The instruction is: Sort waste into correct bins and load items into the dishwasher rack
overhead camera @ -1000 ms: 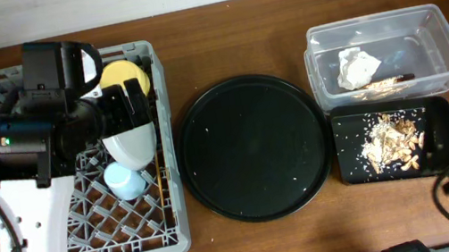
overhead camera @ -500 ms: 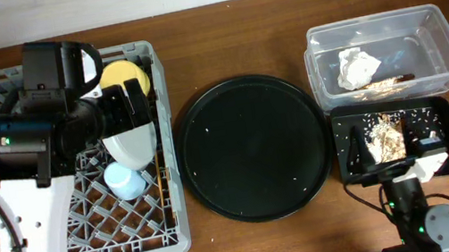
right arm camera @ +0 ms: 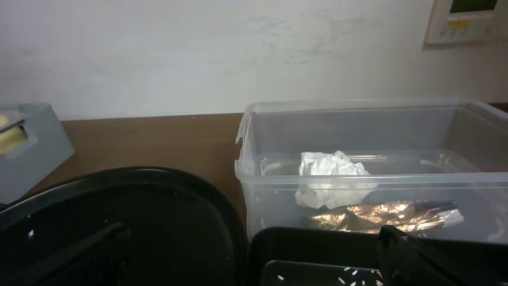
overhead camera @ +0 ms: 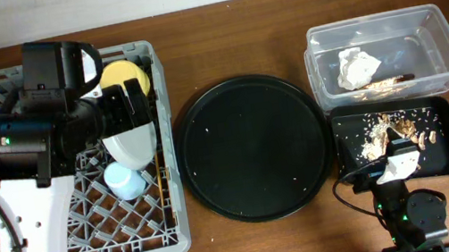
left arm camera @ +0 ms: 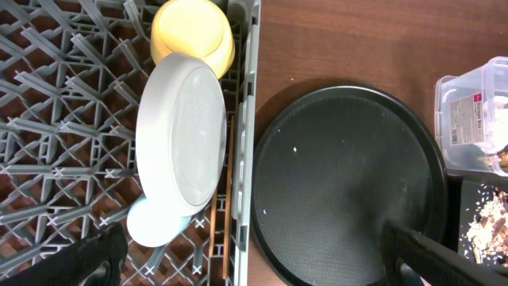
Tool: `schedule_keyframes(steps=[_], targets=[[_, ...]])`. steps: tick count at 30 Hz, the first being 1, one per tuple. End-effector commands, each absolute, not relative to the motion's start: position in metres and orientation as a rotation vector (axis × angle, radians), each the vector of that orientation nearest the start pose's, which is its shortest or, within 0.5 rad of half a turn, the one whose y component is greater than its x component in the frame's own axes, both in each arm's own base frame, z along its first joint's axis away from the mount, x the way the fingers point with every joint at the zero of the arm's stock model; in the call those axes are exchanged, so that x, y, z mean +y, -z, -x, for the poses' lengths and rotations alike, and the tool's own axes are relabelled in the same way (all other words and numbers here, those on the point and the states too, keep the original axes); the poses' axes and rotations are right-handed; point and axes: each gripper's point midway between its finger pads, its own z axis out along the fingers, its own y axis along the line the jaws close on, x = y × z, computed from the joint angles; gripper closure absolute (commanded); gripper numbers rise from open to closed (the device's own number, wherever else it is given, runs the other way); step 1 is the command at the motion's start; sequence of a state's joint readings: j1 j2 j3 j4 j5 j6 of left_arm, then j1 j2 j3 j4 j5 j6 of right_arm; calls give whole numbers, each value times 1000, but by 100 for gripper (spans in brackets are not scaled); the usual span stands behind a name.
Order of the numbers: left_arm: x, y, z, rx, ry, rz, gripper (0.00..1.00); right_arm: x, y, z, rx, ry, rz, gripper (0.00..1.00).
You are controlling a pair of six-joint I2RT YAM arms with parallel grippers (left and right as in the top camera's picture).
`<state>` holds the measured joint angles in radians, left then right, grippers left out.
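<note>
The grey dishwasher rack (overhead camera: pixel 72 250) at the left holds the pale plate (overhead camera: pixel 132 142) on edge, the yellow bowl (overhead camera: pixel 119 73), the light-blue cup (overhead camera: pixel 125 180) and the wooden chopsticks (overhead camera: pixel 164 185). My left gripper (overhead camera: pixel 124 101) hovers open over the plate (left arm camera: pixel 181 131), empty. The clear tub (overhead camera: pixel 435 29) holds the white napkin (overhead camera: pixel 357 66) and gold foil wrapper (overhead camera: pixel 385 84). Food scraps (overhead camera: pixel 398 128) lie in the shallow black tray (overhead camera: pixel 447 159). My right gripper (right arm camera: pixel 254 266) is open and empty at that tray's near edge. The pink cup is out of view.
A large round black tray (overhead camera: pixel 255 146) with a few crumbs lies between the rack and the bins. The right arm's base (overhead camera: pixel 409 210) sits at the table's front edge. A pale wall runs behind the table.
The right arm has swung from the table's front right corner to the near edge of the shallow black tray. The left arm has not moved.
</note>
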<state>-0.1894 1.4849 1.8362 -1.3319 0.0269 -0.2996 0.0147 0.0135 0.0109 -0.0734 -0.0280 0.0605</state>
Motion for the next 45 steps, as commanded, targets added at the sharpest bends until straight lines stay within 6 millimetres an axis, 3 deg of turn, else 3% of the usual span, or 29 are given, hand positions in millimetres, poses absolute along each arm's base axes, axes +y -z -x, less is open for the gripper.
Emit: schedule_keyframes(steps=[1,19,22,23,26,28,29,32,34,36,39,45], targets=[[-70,-313,-337,2561,227,129,1,11,-156,-246,1647,-74,9,1],[-69,-319,-334,2544,231,129,1,11,-156,-246,1647,-74,9,1],[-64,-354,-309,2431,257,123,1,11,-156,-246,1647,-74,9,1],[-57,-375,-293,2353,262,128,1,11,-156,-246,1647,-74,9,1],[-21,-399,-265,2236,167,240,1,11,-156,-246,1647,-74,9,1],[8,-405,-232,2138,100,342,1,11,-156,-246,1647,-74,9,1],[12,-406,-223,2098,97,354,1,11,-156,-246,1647,-74,9,1],[17,-399,-208,1926,101,358,1,11,-156,-246,1647,-74,9,1],[17,-393,-211,1806,119,344,1,11,-156,-246,1647,-74,9,1],[17,-391,-223,1578,162,320,1,11,-156,-246,1647,-74,9,1],[17,-381,-222,1326,236,323,1,11,-156,-246,1647,-74,9,1],[23,-317,-212,1172,248,331,1,11,-156,-246,1647,-74,9,1]])
